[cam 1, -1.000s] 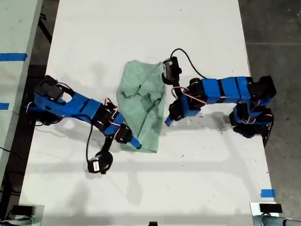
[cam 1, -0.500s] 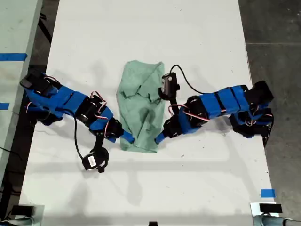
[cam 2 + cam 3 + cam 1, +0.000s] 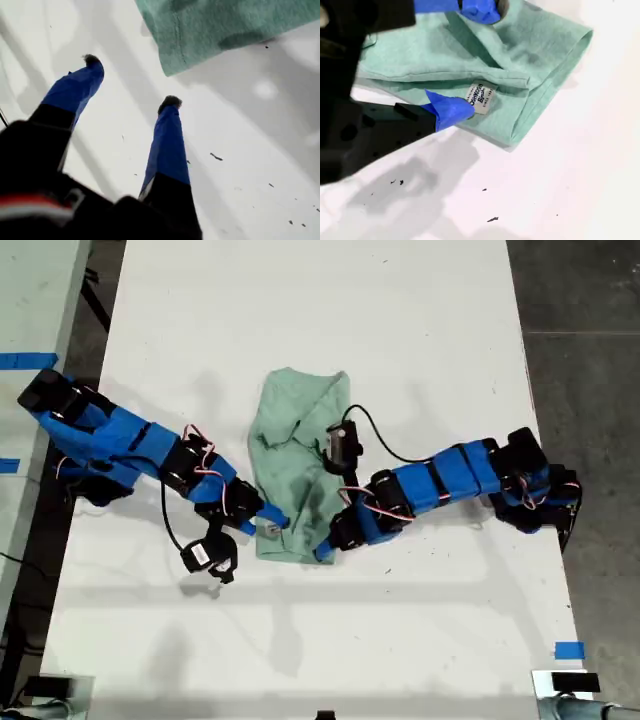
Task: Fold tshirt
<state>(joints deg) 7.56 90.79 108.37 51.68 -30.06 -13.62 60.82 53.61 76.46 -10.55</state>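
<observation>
- My second gripper [image 3: 272, 525] belongs to the arm reaching in from the exterior view's left. That arm stretches low and nearly straight across the white table [image 3: 300, 300], with its tip at the near left corner of the tshirt [image 3: 300, 455].
- My first gripper [image 3: 325, 552] is on the arm coming from the exterior view's right. That arm is also extended and angled down toward the shirt's near right corner, so the two tips sit close together along the shirt's near edge.
- The tshirt lies bunched and partly folded into a narrow upright strip in the middle of the table, between the two arms. Creases and a raised fold show across its upper half.
- The first wrist view shows what the exterior view cannot. My first gripper [image 3: 131, 81] has its jaws spread wide over bare table, holding nothing. The shirt's hemmed corner [image 3: 225, 25] lies just beyond the fingertips [image 3: 170, 102] and is not touching them.
- The second wrist view shows my second gripper [image 3: 476, 60] with its jaws also wide apart, set over the folded layers of the tshirt [image 3: 535, 45]. One finger [image 3: 452, 107] rests beside a small white sewn label [image 3: 480, 98] with printed lettering. The other finger is farther in over the cloth, and no fabric is pinched.
- Only the exterior view shows a piece of blue tape [image 3: 569, 650] near the table's corner at the view's lower right.
</observation>
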